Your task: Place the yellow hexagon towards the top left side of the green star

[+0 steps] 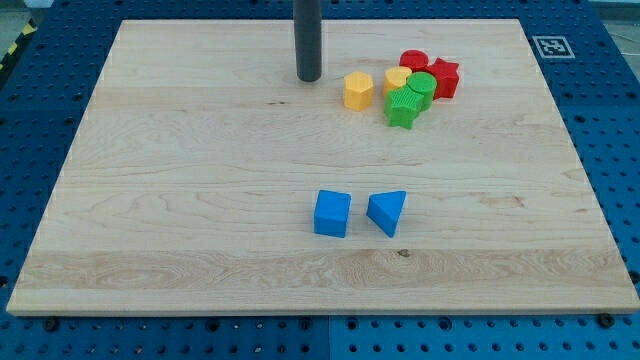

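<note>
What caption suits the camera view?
My tip rests left of the yellow hexagon, which sits left of the green star.

Setting: robotics laboratory bench. Evidence: pale wooden board desk on blue perforated metal mounting plate; black-and-white fiducial marker tag at board corner; yellow-black hazard tape.

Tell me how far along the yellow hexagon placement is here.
Looks largely done: the yellow hexagon sits apart, up and to the view's left of the green star. In hand: my tip stands just left of the hexagon, not touching. Left: at most a small nudge.
</note>
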Motion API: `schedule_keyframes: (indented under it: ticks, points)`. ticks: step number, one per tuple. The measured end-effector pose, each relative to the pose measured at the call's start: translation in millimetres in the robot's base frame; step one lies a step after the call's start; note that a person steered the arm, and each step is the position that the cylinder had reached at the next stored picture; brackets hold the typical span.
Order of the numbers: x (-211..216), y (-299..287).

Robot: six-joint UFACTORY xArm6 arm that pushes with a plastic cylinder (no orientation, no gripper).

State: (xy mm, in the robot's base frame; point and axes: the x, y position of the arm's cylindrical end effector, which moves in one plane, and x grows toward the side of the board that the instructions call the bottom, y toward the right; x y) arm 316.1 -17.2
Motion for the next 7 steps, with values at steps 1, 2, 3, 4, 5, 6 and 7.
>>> schedule_keyframes:
  ticks: [1, 2, 3, 4, 5, 6, 7]
  points:
    - [6.2, 7.9]
    - [6.2, 34.5]
    - [12.2, 37.9]
    - [24.4, 37.9]
    - [29.2, 38.2]
    - [29.2, 42.0]
    - [29.2, 49.6]
